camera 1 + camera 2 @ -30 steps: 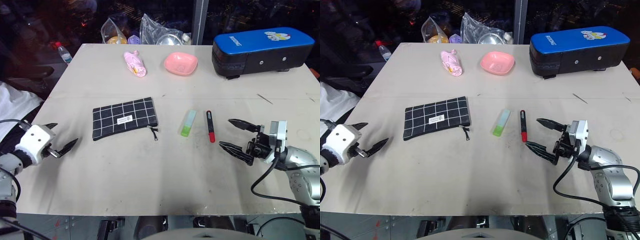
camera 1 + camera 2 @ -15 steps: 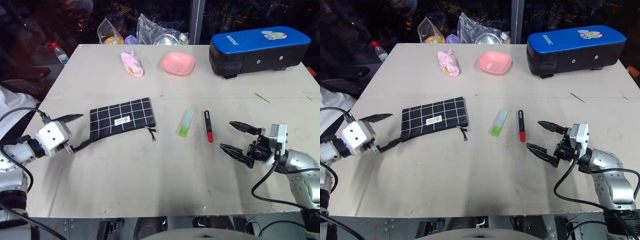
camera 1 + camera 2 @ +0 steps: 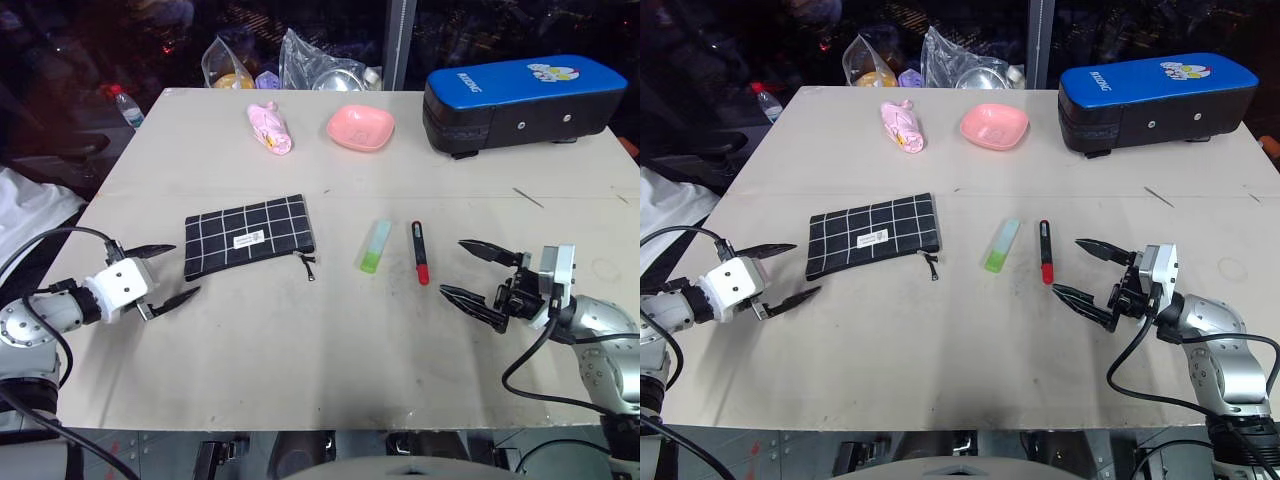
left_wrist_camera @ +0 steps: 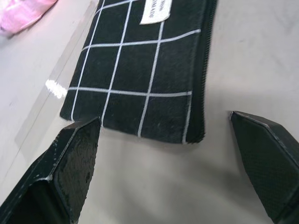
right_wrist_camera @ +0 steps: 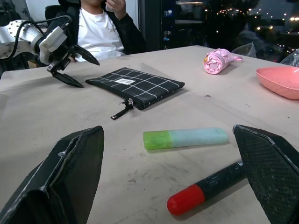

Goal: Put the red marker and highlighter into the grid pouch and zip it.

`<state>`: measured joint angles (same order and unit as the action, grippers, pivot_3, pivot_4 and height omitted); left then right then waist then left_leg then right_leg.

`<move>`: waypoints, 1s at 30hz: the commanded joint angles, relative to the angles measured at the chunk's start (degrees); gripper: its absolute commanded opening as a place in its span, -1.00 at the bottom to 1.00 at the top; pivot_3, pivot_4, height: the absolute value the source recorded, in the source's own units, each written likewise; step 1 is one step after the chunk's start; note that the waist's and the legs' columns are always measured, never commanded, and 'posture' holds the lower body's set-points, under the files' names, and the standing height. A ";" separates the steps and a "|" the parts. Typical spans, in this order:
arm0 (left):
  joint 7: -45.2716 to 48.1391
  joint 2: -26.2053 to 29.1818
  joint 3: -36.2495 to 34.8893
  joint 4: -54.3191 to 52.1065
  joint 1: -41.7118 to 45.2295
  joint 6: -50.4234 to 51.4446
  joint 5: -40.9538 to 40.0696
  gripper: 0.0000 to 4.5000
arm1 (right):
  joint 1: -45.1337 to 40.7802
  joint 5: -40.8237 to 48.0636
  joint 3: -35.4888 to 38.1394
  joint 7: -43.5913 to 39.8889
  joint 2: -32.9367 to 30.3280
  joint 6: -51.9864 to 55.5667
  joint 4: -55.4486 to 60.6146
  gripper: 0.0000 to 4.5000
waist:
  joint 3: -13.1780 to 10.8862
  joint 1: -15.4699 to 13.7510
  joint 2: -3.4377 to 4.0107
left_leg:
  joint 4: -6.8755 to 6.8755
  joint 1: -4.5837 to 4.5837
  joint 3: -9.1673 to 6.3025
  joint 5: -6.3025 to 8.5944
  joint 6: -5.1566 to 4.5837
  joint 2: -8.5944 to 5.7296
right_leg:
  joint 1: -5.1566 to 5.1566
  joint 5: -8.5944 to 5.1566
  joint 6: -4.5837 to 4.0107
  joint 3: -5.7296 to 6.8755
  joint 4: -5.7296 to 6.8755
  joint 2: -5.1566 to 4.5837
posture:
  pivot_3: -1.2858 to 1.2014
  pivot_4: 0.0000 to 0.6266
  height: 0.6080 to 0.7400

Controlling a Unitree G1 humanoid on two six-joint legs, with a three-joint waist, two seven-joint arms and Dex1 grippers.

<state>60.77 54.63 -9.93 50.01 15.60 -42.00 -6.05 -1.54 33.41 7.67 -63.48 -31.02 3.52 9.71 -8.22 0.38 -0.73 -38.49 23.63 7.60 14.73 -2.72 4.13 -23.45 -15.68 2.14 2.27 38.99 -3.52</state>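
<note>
The grid pouch point(image 3: 249, 237) lies flat left of the table's middle, black with white lines, a white label and a zipper pull point(image 3: 309, 266) at its right end. The highlighter point(image 3: 376, 246), pale green, lies to its right. Beside that is the red marker point(image 3: 420, 252), black with a red cap toward me. My left gripper point(image 3: 170, 273) stands open just left of the pouch's near left corner point(image 4: 140, 112), apart from it. Open too, my right gripper point(image 3: 478, 270) hovers right of the marker point(image 5: 205, 185), empty.
At the back stand a blue-topped black case point(image 3: 525, 100), a pink bowl point(image 3: 361, 127) and a pink folded bundle point(image 3: 270, 128). Plastic bags point(image 3: 322, 68) and a bottle point(image 3: 125, 103) sit beyond the far edge. A seated person point(image 5: 100, 32) is at the table's left side.
My left gripper has swung right toward the pouch's left end and turned to face it. The right gripper has held still.
</note>
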 commanded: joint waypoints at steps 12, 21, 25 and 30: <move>4.20 -5.01 10.15 14.01 14.99 10.22 7.59 1.00 | -1.89 0.13 0.84 -0.65 0.23 -1.30 -0.46 0.99 | 0.77 -2.67 1.34 | 0.06 -0.86 -0.04 -0.07 0.09 -0.03 | 0.85 -0.04 -0.07 0.09 -0.07 0.12 | 0.03 -0.52 1.00; 5.33 -6.96 11.45 16.37 19.03 9.23 9.90 1.00 | -0.70 1.04 0.94 -0.27 -0.06 -0.16 1.09 0.99 | 1.02 -3.03 1.74 | 0.05 -0.83 -0.15 -0.07 0.08 -0.08 | 0.85 -0.04 -0.07 0.13 -0.05 0.03 | 0.03 -0.52 1.00; 5.86 -7.71 12.12 16.85 19.91 8.87 11.38 1.00 | -1.10 1.10 0.55 -0.44 -0.05 0.07 0.96 0.99 | 1.03 -3.33 1.77 | 0.05 -0.81 -0.20 -0.08 0.07 -0.12 | 0.86 -0.04 -0.08 0.16 -0.06 -0.04 | 0.03 -0.52 1.00; 8.15 -9.56 12.85 17.40 21.87 11.71 11.66 1.00 | -1.74 0.99 0.10 -0.70 0.00 0.22 0.69 0.99 | 1.04 -3.81 1.78 | 0.05 -0.79 -0.22 -0.08 0.06 -0.16 | 0.86 -0.05 -0.09 0.17 -0.08 -0.09 | 0.03 -0.52 1.00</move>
<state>68.40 48.82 -0.27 66.46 37.86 -32.03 3.24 -2.36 33.43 7.53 -63.83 -30.83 3.85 8.84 -7.18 -3.43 1.05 -38.44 22.84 7.39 14.65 -2.67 3.96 -22.58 -15.73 2.05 2.44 38.91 -3.62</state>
